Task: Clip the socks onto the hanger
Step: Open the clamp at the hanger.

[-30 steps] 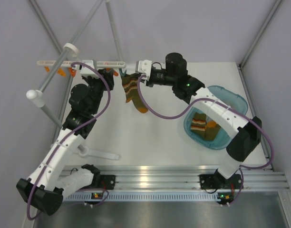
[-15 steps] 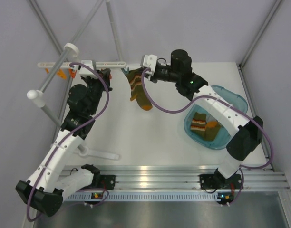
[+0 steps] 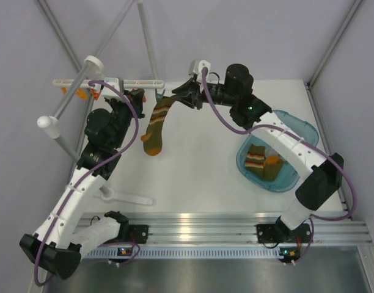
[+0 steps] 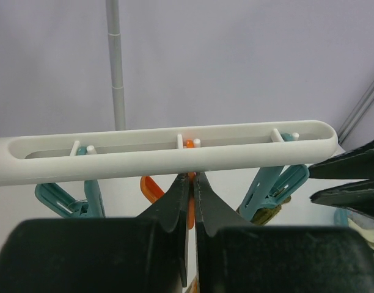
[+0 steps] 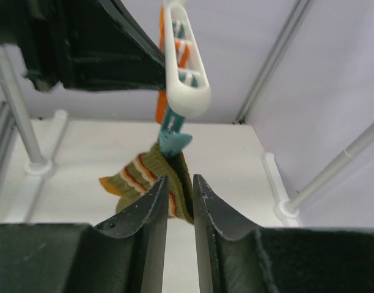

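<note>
The right hand (image 5: 179, 183) stands narrowly parted and empty, its hard black fingers (image 5: 151, 207) right at the sock (image 5: 151, 178). The sock hangs by its cuff from a teal clip (image 5: 173, 137) at 12 o'clock. The left hand (image 4: 190, 183) is closed beneath the hanger (image 4: 175, 152), with a sliver of an orange clip (image 4: 151, 186) in its slit; whether it is pinched I cannot tell. The soft striped knit sits in a small, smooth plastic bite. A brush from either hand could drag it free or set the thin white slotted hanger swinging. A second sock (image 3: 258, 160) lies in the glossy teal tub (image 3: 297, 128), at 3 o'clock on the counter (image 3: 193, 171).
</note>
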Available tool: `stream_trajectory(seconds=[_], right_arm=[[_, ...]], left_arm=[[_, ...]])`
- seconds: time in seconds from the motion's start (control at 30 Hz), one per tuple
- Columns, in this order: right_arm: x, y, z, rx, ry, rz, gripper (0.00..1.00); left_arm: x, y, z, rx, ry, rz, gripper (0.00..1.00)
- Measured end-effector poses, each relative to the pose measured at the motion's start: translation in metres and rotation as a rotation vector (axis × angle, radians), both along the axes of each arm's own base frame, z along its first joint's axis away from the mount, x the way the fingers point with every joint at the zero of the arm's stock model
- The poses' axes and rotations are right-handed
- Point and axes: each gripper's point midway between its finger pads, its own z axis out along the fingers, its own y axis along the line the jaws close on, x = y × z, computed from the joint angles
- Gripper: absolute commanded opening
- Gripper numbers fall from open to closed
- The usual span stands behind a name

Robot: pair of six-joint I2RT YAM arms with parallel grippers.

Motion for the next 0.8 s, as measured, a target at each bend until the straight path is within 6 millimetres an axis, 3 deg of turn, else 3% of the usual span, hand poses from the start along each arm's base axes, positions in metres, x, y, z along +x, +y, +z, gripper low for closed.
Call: stream_trajectory(seconds=[0.2, 0.33, 0.4, 0.5, 0.67, 0.8], right_arm=[[-0.046, 0.013, 0.039, 0.121, 0.09, 0.117, 0.2], [-0.079, 0.036, 0.043, 0.142, 0.13, 0.191, 0.21], [-0.085, 0.047, 0.041, 0.15, 0.148, 0.204, 0.25], [-0.077, 0.059, 0.03, 0.155, 0.174, 0.18, 0.3], [-0.038, 0.072, 0.004, 0.156, 0.197, 0.036, 0.34], [-0.018, 0.074, 0.0, 0.179, 0.176, -0.044, 0.39]], left_arm=[[-0.002, -0.002, 0.005, 0.0, -0.007, -0.013, 0.0], [-0.003, -0.002, 0.007, 0.0, -0.009, -0.018, 0.0], [-0.004, -0.002, 0.006, 0.002, -0.005, -0.021, 0.0], [-0.004, -0.003, 0.006, -0.001, 0.0, -0.023, 0.0], [-0.007, -0.004, 0.009, -0.011, 0.0, -0.034, 0.0], [-0.008, -0.004, 0.008, -0.014, 0.004, -0.041, 0.0]])
